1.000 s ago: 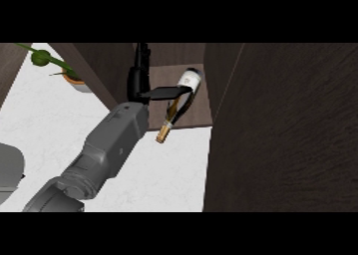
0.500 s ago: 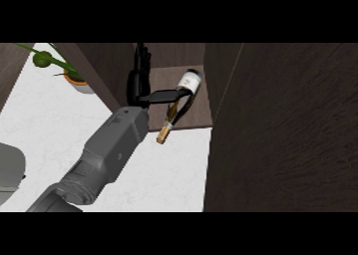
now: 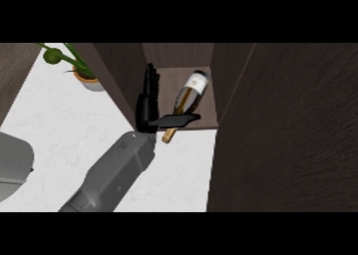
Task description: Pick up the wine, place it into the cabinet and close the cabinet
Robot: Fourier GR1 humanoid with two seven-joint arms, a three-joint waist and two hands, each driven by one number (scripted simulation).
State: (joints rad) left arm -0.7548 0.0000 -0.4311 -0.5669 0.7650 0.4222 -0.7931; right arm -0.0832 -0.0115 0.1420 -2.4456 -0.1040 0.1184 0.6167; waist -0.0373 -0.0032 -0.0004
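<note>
Cabinet [image 3: 284,124] fills the right of my view, dark wood, its open shelf holding the task's thing; the white table [image 3: 78,129] spreads below left, a potted plant [image 3: 82,74] at its far corner; the wine [image 3: 187,99] lies tilted on the shelf, neck overhanging the edge; my hand [image 3: 153,107] stands beside it, fingers straight, thumb stretched across the neck, not pinching. I judge placing nearly done; next, withdraw, then swing the door shut.

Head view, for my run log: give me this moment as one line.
phase: placing | wine bottle: lying in open cabinet, neck over shelf edge | hand: open, fingers straight beside bottle, thumb across neck | cabinet door: open
</note>
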